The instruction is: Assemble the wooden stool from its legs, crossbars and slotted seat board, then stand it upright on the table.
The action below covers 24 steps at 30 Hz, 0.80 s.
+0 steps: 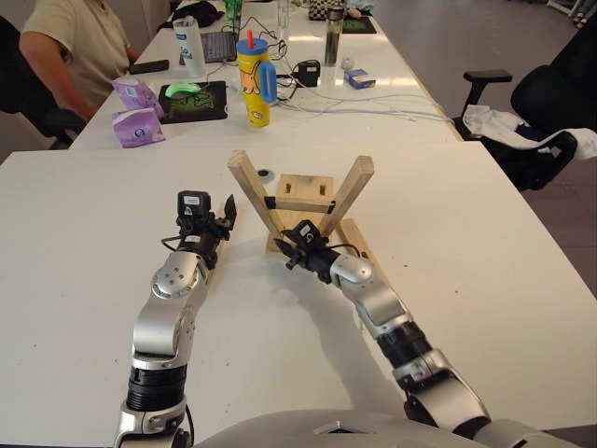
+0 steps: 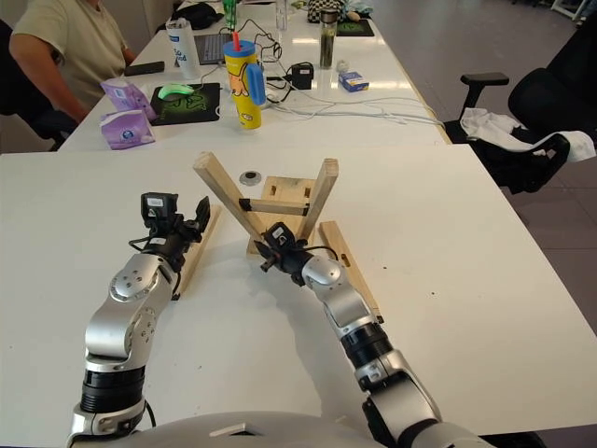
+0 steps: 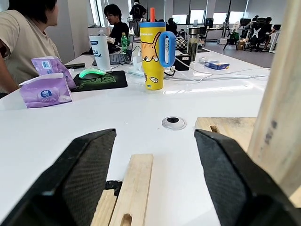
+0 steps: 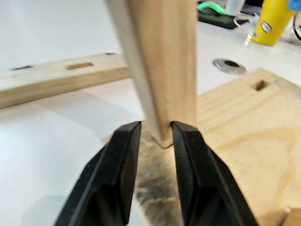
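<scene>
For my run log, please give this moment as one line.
stage: assembly unfinished | left end effector: open over loose bar | right end effector: shut on leg base | seat: flat on table

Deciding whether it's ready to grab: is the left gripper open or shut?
Open. The left gripper's two fingers stand wide apart, with a loose wooden bar lying on the table between them.

Bright, even light from overhead fills the room. On the white table shadows are faint and soft-edged, as under the wooden leg. In the left wrist view, far windows glow, and glare streaks the glossy rear table.
</scene>
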Tool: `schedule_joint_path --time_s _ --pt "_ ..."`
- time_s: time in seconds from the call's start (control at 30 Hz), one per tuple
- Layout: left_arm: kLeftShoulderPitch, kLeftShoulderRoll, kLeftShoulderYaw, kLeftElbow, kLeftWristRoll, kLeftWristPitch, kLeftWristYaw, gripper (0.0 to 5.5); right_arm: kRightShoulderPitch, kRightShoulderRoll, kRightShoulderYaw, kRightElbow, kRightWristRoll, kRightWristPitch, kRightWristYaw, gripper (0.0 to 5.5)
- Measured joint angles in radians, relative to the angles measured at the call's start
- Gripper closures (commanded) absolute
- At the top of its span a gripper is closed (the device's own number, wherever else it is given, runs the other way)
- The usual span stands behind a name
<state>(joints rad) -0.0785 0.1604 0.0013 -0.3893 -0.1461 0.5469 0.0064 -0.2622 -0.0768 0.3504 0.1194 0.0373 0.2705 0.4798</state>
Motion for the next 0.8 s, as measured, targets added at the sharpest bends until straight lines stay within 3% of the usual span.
schedule_joint_path --time_s 0.17,0.23,0.33,0.53,0.6,0.8 --pt "0.03 -0.018 0.0 -0.019 0.003 0.001 0.002 2.63 0.203 -0.076 -0.041 -0.372 0.079 0.141 0.02 5.12" --pt "0.036 -0.024 0.006 -0.033 0.006 -0.006 0.007 2.97 0.269 -0.076 -0.126 -0.528 0.118 0.195 -0.039 5.47" --pt "0.038 -0.029 0.036 -0.044 0.015 -0.034 0.024 3.52 0.29 -0.071 -0.285 -0.671 0.126 0.22 -0.159 5.5" --pt "-0.025 -0.024 0.086 -0.026 0.057 -0.106 0.057 4.46 0.195 -0.047 -0.474 -0.595 0.058 0.24 -0.405 5.5" --pt "-0.064 -0.009 0.093 -0.01 0.075 -0.108 0.06 4.46 0.136 -0.033 -0.529 -0.57 0.05 0.253 -0.483 5.5" --pt "-0.086 -0.004 0.035 0.031 0.11 -0.11 0.017 4.46 0.041 0.004 -0.504 -0.513 0.05 0.28 -0.538 5.5"
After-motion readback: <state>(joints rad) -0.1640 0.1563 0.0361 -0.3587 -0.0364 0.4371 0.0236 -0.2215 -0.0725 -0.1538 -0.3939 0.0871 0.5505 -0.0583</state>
